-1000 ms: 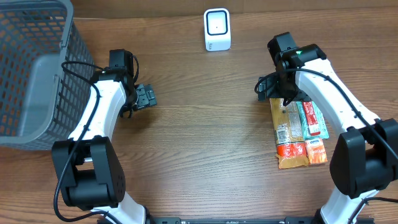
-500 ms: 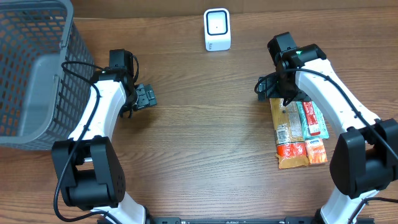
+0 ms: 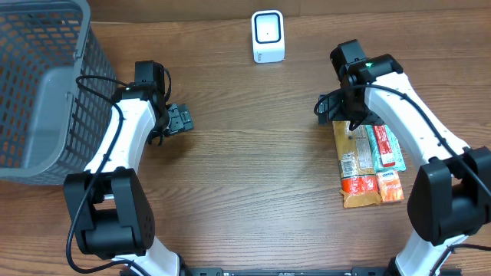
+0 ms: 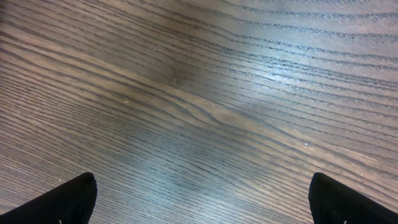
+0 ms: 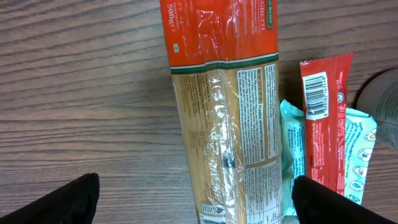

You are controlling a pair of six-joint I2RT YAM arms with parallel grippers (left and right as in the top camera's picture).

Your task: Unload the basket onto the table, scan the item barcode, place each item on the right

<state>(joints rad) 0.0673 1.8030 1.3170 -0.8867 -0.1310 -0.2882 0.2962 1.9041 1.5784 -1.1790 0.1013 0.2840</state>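
So the left gripper (image 3: pixel 180 119) sat out over bare table (image 3: pixel 253 169) on the left side, fingers spread all the way and nothing in them; its wrist cam showed only wood grain between the two black tips. The grey mesh basket (image 3: pixel 46 84) was off at the far left edge. The white scanner (image 3: pixel 268 36) stood at the far middle of the table, well apart from both arms.

The right gripper (image 3: pixel 328 107) was wide open too, holding nothing, hanging over the far end of the items on the right. From its wrist cam, a long pasta pack (image 5: pixel 224 93) with an orange-red end lay flat between the fingertips. Just beside it was a red pack (image 5: pixel 323 130) with its barcode (image 5: pixel 316 95) facing up, overlapping a teal pack (image 5: pixel 357 155).
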